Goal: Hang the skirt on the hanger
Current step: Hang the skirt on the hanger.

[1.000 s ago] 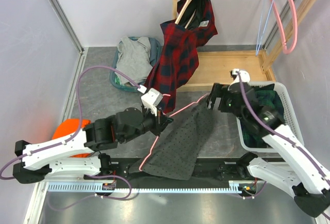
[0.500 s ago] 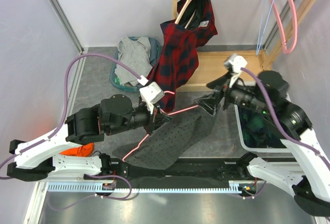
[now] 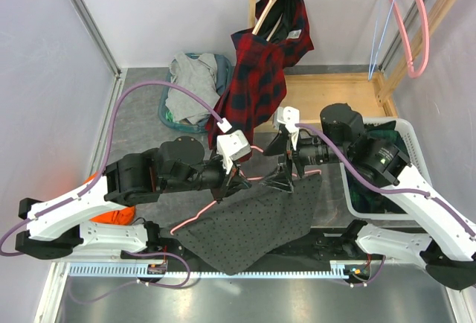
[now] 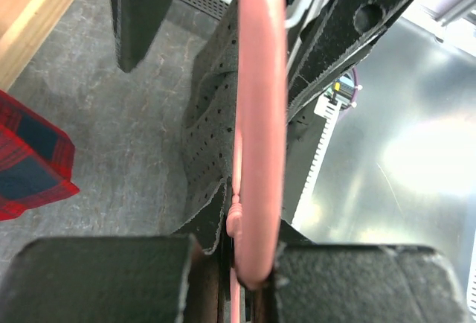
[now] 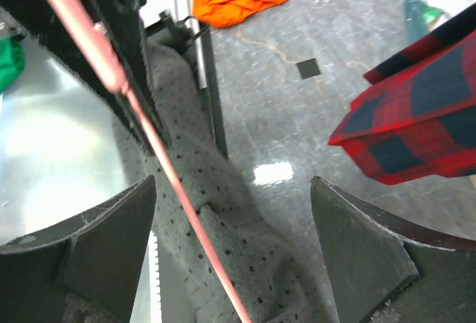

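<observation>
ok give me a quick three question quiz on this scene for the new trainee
1. True or false: the right gripper is shut on the pink hanger between the arms.
2. Which garment hangs on the wooden rack? A red plaid shirt B blue jeans C yellow towel
3. Fill in: that hanger is held by the ____ gripper.
Key: 1 false, the right gripper is open; 2 A; 3 left gripper
</observation>
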